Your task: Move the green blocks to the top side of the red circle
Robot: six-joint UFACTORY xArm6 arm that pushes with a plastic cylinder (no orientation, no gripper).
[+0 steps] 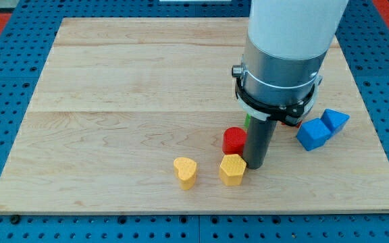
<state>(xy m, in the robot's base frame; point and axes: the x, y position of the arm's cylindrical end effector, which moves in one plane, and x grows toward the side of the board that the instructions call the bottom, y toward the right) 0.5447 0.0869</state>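
The red circle block (pixel 234 140) sits right of the board's middle, low down. My dark rod comes down just to its right, and my tip (pixel 254 165) rests on the board beside the yellow hexagon block (pixel 232 169). Only a thin sliver of a green block (pixel 247 121) shows behind the rod, above the red circle. The arm hides the rest of it and any other green block.
A yellow heart block (pixel 186 171) lies left of the hexagon. Two blue blocks, a cube (pixel 313 133) and a wedge shape (pixel 335 120), lie to the right. A bit of red (pixel 293 122) peeks from under the arm. The wooden board (pixel 113 101) has blue pegboard around it.
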